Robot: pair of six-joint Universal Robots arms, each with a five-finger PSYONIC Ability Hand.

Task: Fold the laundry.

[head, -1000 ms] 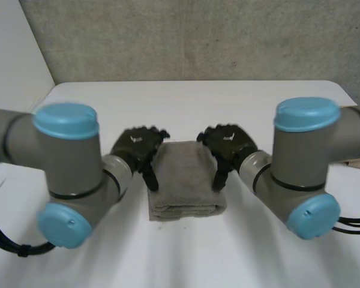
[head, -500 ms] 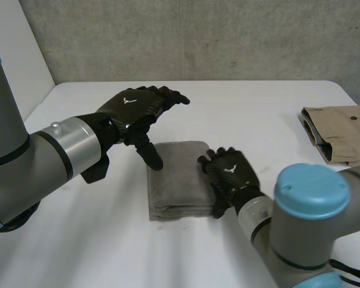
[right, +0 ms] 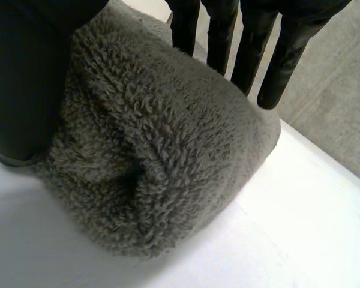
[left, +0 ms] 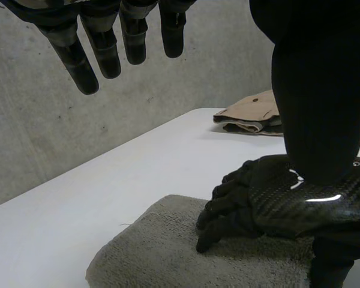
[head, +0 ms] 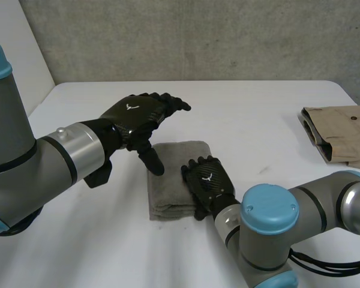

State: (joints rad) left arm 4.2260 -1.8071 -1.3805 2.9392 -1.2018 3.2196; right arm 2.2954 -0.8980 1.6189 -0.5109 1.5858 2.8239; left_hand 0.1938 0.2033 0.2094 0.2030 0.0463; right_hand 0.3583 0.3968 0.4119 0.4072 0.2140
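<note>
As the towel [head: 168,191] looks soft and thick, take it by a folded edge; your right hand [head: 209,180] presses it flat-fingered, your left hand [head: 138,114] hovers open.

You had a towel [head: 171,180] of rough, looped terry cloth on a smooth matt table [head: 258,120], the right hand [head: 207,183] glossy across its woven-looking back, and a garment [head: 342,129] of smooth flat cloth.
</note>
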